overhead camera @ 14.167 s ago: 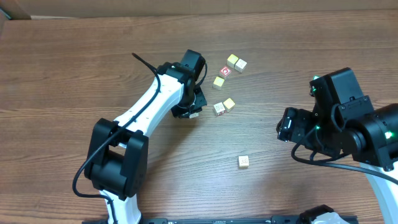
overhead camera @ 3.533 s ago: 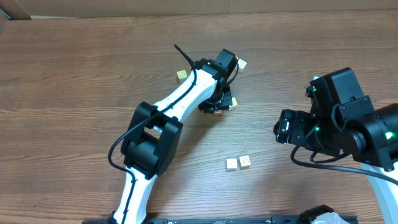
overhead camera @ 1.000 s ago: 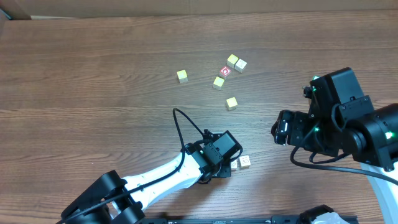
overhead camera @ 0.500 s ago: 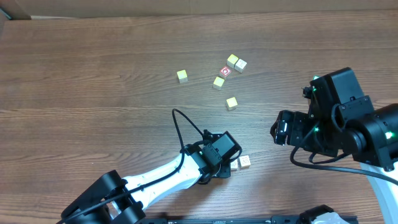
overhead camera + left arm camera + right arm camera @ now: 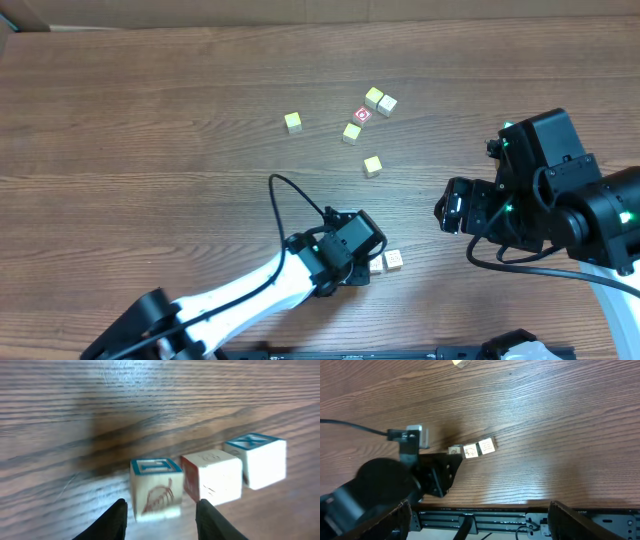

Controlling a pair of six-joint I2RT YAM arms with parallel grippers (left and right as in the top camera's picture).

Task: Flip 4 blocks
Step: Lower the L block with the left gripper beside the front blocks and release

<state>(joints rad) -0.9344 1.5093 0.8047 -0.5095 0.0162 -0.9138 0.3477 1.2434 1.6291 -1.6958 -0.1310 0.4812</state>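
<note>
Overhead, left arm (image 5: 262, 288) hides one block (image 5: 156, 487), prints blurred

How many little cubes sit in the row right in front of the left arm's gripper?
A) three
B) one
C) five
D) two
A: the left wrist view shows three cubes side by side just beyond the left gripper.

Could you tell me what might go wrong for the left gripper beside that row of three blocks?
1. The left gripper stands open astride the nearest block with little room; pulling away crookedly could tip it.
2. One finger sits just before the middle block, so a sideways move may knock the row out of line.
</note>
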